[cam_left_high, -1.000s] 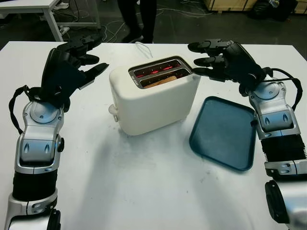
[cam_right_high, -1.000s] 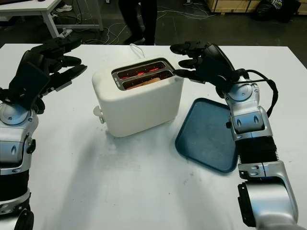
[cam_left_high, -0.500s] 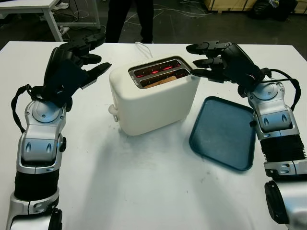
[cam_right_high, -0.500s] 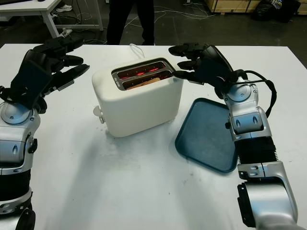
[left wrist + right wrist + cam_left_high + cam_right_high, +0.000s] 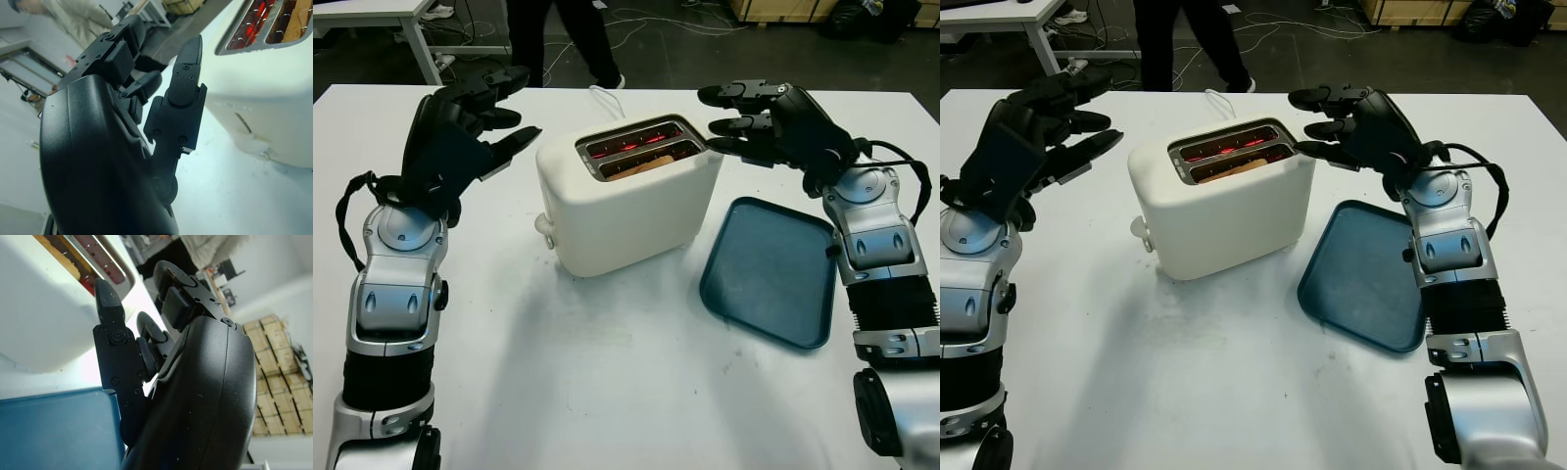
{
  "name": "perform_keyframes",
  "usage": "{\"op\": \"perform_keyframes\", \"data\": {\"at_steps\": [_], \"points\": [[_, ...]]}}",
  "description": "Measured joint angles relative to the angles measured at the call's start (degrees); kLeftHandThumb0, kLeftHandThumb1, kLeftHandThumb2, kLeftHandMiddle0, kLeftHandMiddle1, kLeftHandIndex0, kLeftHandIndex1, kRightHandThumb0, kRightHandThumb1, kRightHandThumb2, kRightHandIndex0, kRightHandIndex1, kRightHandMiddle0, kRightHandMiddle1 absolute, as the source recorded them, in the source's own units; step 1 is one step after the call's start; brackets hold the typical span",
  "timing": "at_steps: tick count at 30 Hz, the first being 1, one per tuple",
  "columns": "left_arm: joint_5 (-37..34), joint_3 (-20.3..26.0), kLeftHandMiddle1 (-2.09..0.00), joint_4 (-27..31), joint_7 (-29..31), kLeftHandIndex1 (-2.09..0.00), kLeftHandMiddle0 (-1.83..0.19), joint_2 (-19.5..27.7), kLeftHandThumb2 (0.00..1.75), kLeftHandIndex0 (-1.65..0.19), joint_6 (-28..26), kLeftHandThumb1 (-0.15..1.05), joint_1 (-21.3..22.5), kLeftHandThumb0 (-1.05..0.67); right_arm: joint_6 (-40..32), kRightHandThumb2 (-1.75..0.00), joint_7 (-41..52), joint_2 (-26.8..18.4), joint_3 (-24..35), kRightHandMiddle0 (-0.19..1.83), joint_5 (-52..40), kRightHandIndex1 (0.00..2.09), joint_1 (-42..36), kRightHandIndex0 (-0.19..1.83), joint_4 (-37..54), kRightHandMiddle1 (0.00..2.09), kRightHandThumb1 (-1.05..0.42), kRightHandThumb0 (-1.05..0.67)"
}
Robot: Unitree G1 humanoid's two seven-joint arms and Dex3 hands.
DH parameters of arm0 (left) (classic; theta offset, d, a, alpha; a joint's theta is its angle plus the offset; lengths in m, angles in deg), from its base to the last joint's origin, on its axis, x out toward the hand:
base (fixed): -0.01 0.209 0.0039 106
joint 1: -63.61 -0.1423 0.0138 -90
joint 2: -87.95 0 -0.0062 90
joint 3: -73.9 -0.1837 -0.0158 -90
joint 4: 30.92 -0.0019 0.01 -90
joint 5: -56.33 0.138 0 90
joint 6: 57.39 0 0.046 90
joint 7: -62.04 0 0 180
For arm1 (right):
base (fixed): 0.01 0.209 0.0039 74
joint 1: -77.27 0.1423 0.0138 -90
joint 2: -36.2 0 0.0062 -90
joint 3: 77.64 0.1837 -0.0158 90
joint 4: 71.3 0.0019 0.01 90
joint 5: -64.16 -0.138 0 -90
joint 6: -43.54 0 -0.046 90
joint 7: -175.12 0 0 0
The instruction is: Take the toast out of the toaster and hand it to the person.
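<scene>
A cream toaster (image 5: 626, 201) stands mid-table, its two top slots glowing red inside. A slice of toast (image 5: 641, 165) sits low in the nearer slot, only its brown top edge showing. My right hand (image 5: 734, 122) is open, raised just to the right of the toaster's top corner, fingers pointing toward the slots without touching them. My left hand (image 5: 494, 117) is open and raised to the left of the toaster, a short gap away. The toast edge (image 5: 299, 24) and the glowing slots also appear in the left wrist view.
A dark blue tray (image 5: 769, 269) lies flat to the right of the toaster, under my right forearm. A person's legs (image 5: 558, 39) stand on the floor beyond the table's far edge. A white cord (image 5: 603, 98) trails behind the toaster.
The person behind the table has stepped to the left. My right hand has stayed in place; my left hand has barely moved.
</scene>
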Motion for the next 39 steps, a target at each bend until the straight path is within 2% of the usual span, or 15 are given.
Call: {"op": "perform_keyframes", "data": {"at_steps": [23,39], "points": [[0.0,0.1,-0.95,1.9,1.0,-0.09,-0.27,0.2,0.04,-0.61,-0.8,0.92,-0.1,-0.40,0.0,-0.05,0.0,0.0,0.4,0.62,-0.1,0.07,-0.6,0.68,0.1,0.00,-0.92,-0.37],[0.0,0.2,-0.94,3.0,1.0,-0.10,-0.29,0.2,0.05,-0.61,-1.3,0.92,-0.9,-0.39,0.0,-0.05,0.0,0.0,0.7,0.61,-0.1,0.06,-0.6,0.66,0.1,0.00,-0.92,-0.33]]}}
